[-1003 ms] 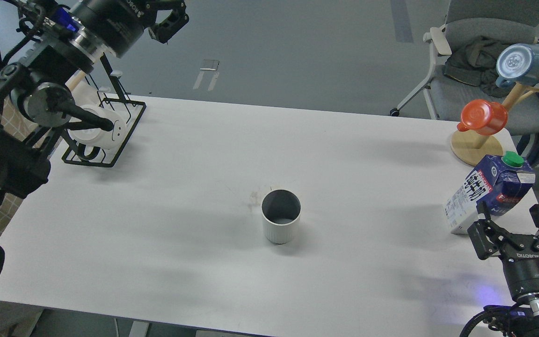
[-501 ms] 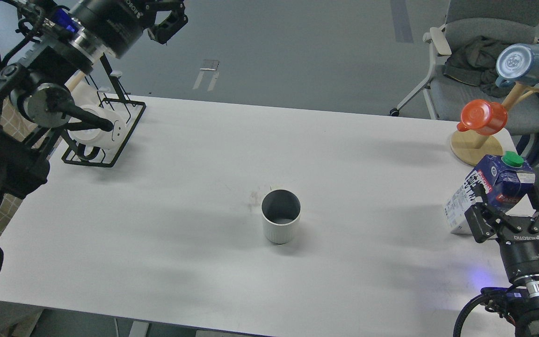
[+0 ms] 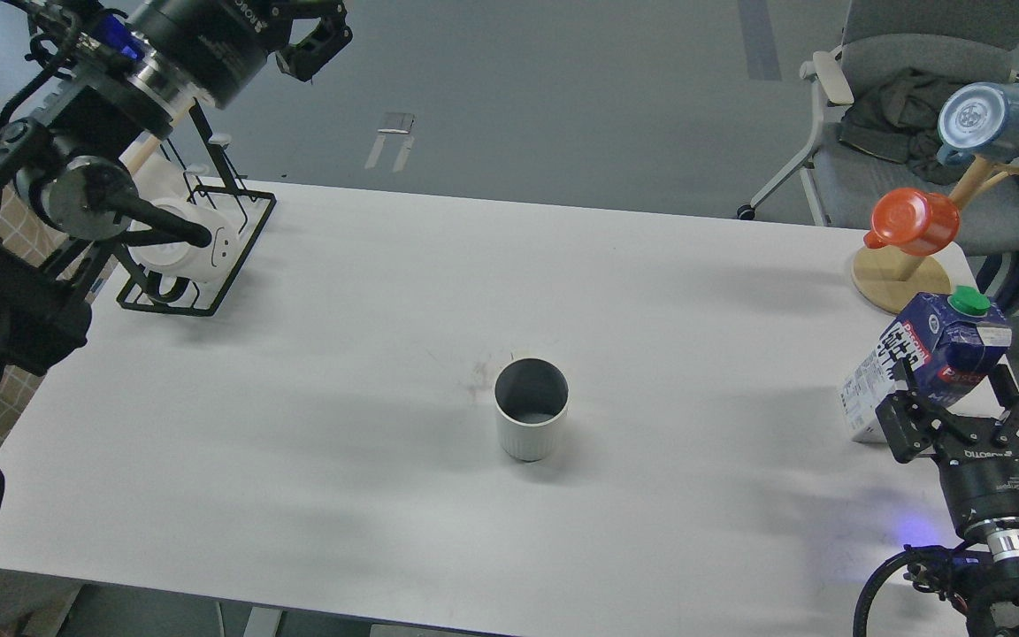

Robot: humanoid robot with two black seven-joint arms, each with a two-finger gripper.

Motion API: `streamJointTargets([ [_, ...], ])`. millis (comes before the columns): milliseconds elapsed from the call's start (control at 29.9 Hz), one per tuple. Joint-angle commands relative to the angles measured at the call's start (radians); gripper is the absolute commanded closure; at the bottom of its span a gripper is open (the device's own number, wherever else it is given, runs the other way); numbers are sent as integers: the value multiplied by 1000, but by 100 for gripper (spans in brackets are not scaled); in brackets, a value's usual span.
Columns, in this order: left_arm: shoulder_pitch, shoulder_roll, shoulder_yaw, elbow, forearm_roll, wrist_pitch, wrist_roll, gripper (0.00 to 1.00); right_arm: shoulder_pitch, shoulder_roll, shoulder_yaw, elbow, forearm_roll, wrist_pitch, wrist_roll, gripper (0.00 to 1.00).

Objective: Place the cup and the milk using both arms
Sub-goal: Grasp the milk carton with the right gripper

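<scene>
1. Cup (image 3: pixel 532 419): upright near the centre of the white bench (image 3: pixel 368 292), off-white ribbed wall, dark grey inside; nothing touches it.
2. Milk (image 3: pixel 930 361): blue and white carton with green cap (image 3: pixel 969 301), standing tilted at the right bench edge, well apart from the cup.
3. Right end effector (image 3: pixel 956 389): fingers spread, one on each side of the carton's lower part; contact with the carton cannot be told.
4. Left end effector (image 3: pixel 315 35): raised at the top left, beyond the far bench edge, fingers parted, holding nothing.
5. Black wire rack (image 3: pixel 209 257): on the far left corner of the bench, white item inside.
6. Wooden mug tree (image 3: pixel 903 274): on the far right corner, carrying an orange mug (image 3: pixel 915 221) and a blue mug (image 3: pixel 992 119).
</scene>
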Motion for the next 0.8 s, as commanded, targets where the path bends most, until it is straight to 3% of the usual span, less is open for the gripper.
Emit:
streamJointTargets([
  [0,0,-1,1,0,0,4,0,2,7,-1,0,-5,3,0,-2,0],
  [401,0,-1,0,0,0,5,0,2,43,-1,2,-20,3,-11,-2,0],
  [535,2,-1,-2,-1,0,5,-1,2,43,-1,2,-19,3,1,-2,5],
  [635,2,-1,-2,-1,0,5,-1,2,46,0,2,-20,0,24,3,23],
  [668,3,-1,-2,0,0,5,-1,2,46,0,2,-20,0,36,3,34],
  [769,6,-1,-3,0,0,5,-1,2,44,-1,2,-22,0,59,1,51],
])
